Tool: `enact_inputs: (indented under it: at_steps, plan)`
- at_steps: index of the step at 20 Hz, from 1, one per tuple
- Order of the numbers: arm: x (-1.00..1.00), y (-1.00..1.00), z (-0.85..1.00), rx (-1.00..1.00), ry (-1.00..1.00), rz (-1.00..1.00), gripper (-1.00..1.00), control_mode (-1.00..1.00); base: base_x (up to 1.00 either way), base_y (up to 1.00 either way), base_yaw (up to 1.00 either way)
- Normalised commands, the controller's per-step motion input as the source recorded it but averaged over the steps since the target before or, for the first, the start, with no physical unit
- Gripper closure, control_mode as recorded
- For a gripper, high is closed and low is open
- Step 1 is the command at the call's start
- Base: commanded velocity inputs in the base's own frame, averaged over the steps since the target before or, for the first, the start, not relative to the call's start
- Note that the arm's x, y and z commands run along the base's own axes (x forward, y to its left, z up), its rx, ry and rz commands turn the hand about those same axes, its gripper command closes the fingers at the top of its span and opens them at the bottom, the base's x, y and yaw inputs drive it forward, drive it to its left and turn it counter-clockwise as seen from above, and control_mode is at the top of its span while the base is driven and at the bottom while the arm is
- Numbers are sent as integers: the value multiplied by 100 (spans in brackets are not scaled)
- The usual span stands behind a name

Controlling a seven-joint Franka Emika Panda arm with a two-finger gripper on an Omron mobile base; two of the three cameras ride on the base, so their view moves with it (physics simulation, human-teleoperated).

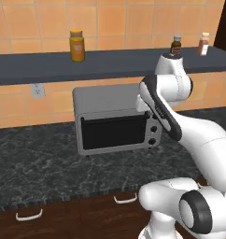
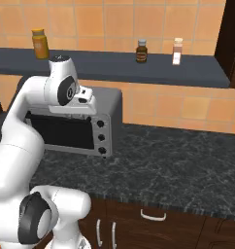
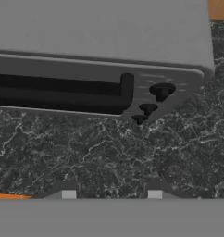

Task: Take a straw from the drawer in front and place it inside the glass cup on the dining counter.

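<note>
A: In the left base view, what did we see?
B: The arm rose before a grey toaster oven [image 1: 116, 119] on the black speckled worktop [image 1: 35, 168]. Below its front edge we saw a dark wood drawer [image 1: 87, 214], closed, with curved white handles. An orange jar [image 1: 77, 45] stood on the shelf [image 1: 40, 65].

A: And from the right base view?
B: The arm's hand hung just in front of the oven [image 2: 90, 126]. A drawer [image 2: 153, 223] with a curved white handle sat shut under the worktop [image 2: 177, 170]; two small bottles [image 2: 142, 51] stood on the shelf.

A: The hand view?
B: We looked down on the oven's top and knobs [image 3: 161, 91]. The gripper [image 3: 109, 194] showed two pale fingertips [image 3: 67, 193] parted, nothing between them, above the stone. We could not spot the straw or cup anywhere.
</note>
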Motion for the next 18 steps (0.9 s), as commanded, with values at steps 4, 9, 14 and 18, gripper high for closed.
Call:
enact_inputs:
  at_steps: [4, 9, 14, 18]
  plan:
    - [-10, 0, 0, 0, -7, 0, -100, 100, -18, 0, 0]
    - [0, 0, 0, 0, 0, 0, -100, 100, -91, -10, 5]
    - [0, 0, 0, 0, 0, 0, -100, 100, -14, -49, 50]
    - [0, 0, 0, 0, 0, 0, -100, 100, 0, -54, 73]
